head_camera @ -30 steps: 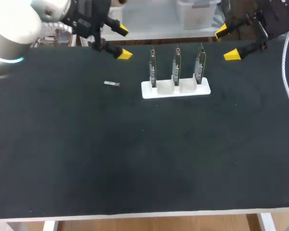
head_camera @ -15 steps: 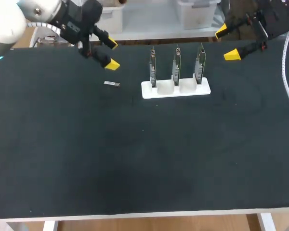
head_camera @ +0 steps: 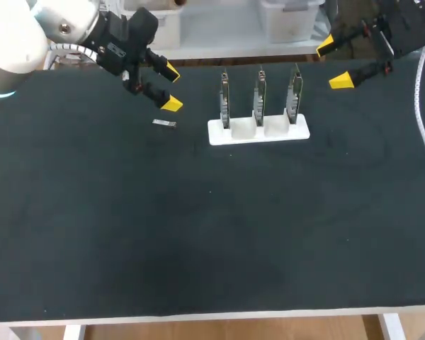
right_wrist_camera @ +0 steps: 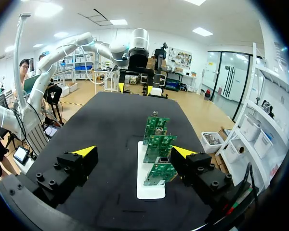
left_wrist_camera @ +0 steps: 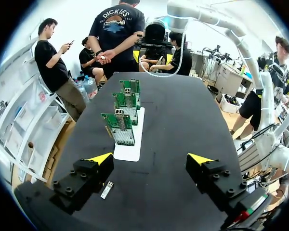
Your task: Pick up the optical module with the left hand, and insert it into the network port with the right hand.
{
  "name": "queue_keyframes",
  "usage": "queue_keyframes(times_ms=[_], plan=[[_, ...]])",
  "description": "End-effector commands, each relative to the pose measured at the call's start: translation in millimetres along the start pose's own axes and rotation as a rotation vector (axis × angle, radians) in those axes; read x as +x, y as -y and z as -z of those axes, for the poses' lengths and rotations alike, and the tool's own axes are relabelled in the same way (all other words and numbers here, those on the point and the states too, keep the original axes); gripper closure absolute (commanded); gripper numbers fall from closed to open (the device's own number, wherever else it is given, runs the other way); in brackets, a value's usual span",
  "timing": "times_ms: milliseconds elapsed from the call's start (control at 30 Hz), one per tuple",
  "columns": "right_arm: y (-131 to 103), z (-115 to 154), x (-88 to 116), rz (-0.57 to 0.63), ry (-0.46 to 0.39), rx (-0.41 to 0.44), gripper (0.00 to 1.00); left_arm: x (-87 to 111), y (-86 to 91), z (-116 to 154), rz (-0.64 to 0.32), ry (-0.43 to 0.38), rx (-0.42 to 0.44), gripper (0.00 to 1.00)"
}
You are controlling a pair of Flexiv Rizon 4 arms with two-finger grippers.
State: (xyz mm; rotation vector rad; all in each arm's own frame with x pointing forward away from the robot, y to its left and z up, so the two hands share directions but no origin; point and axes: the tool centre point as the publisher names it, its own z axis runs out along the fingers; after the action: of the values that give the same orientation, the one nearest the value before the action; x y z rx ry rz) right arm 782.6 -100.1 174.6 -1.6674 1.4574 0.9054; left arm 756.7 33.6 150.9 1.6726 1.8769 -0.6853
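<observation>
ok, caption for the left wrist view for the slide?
Left gripper open over the black table, optical module lying beside one finger, white stand with three network cards ahead.

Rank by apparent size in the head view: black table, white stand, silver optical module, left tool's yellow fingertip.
1. Flat black table
2. White rectangular stand
3. Small silver optical module and left tool's yellow wedge fingertip: alike; the fingertip hangs nearer the camera, so unranked.

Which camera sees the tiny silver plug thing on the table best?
The left wrist view. The optical module lies close up on the black table, beside one finger of the open left gripper. The head view shows it only as a tiny silver sliver left of the white stand. The right wrist view does not show it.
</observation>
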Motion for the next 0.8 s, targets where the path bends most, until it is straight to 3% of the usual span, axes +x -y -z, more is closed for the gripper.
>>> queue_keyframes(times_ms=[33, 400, 567, 800], plan=[[1, 0, 0, 0.0, 0.0, -0.001, 0.0, -0.4, -0.6, 0, -0.001, -0.003, 0.002, 0.0], [1, 0, 0, 0.0, 0.0, -0.001, 0.0, -0.4, -0.6, 0, -0.001, -0.003, 0.002, 0.0], [1, 0, 0, 0.0, 0.0, -0.001, 0.0, -8.2, -38.1, 43, -0.116, -0.269, -0.098, 0.0], [1, 0, 0, 0.0, 0.0, -0.001, 0.0, 8.1, -49.5, 78, -0.155, -0.447, -0.133, 0.0]])
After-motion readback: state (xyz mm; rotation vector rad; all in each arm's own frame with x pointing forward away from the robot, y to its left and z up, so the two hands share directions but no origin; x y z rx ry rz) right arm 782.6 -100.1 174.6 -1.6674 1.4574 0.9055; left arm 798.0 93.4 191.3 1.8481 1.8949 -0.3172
